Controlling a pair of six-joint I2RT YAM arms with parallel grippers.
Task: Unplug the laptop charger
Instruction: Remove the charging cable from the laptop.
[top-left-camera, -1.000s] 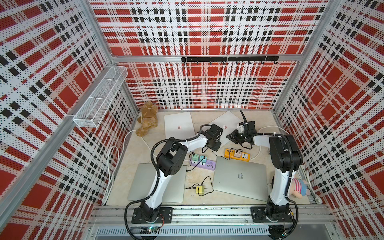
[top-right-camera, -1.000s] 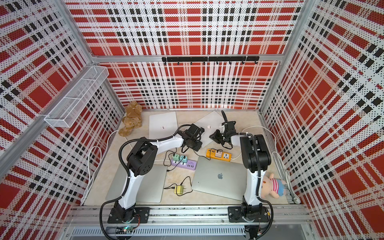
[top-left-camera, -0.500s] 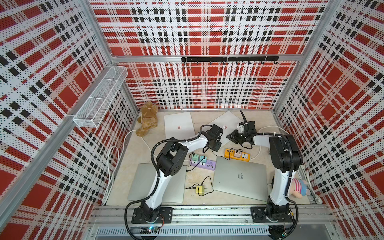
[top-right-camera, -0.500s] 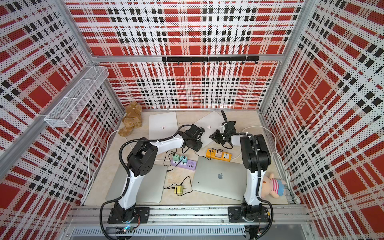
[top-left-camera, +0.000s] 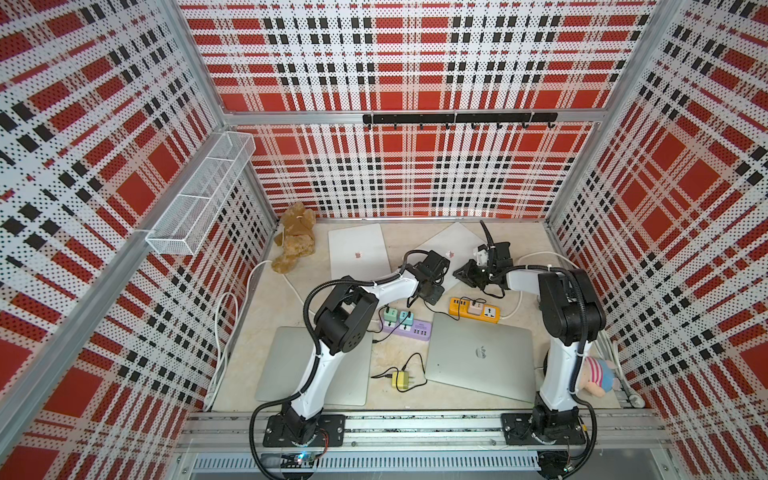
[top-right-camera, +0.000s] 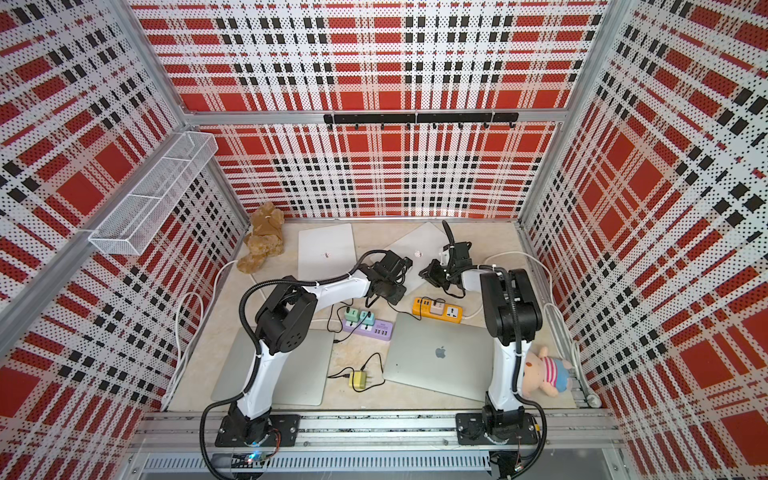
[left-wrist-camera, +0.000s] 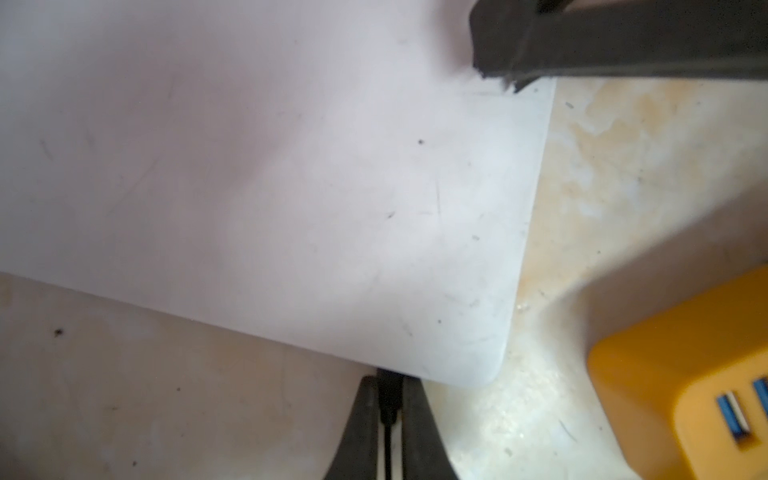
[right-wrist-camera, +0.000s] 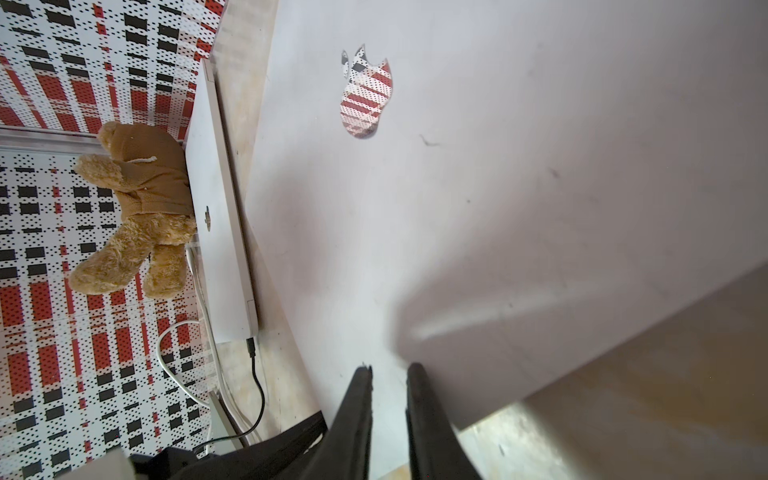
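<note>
A white laptop (top-left-camera: 451, 243) lies askew at the back of the table, and both top views show it, here too on the lid (top-right-camera: 415, 243). In the left wrist view the charger's black plug (left-wrist-camera: 389, 392) sits in the laptop's edge near a rounded corner (left-wrist-camera: 478, 365). My left gripper (left-wrist-camera: 389, 384) is shut on that plug, and its thin black cable runs back between the fingers. My right gripper (right-wrist-camera: 388, 370) rests its fingertips on the laptop lid (right-wrist-camera: 498, 166). Its jaws stand a narrow gap apart with nothing between them. From above, the left gripper (top-left-camera: 435, 291) and right gripper (top-left-camera: 462, 275) meet at the laptop's near corner.
An orange power strip (top-left-camera: 473, 309) lies close to that corner, seen close up as an orange block (left-wrist-camera: 685, 374). Also here are a purple strip (top-left-camera: 409, 328), a second white laptop (top-left-camera: 357, 253), two grey laptops (top-left-camera: 482, 357) (top-left-camera: 282, 365), a yellow charger (top-left-camera: 401, 380), a teddy bear (top-left-camera: 295, 241) and a pig plush (top-left-camera: 596, 372).
</note>
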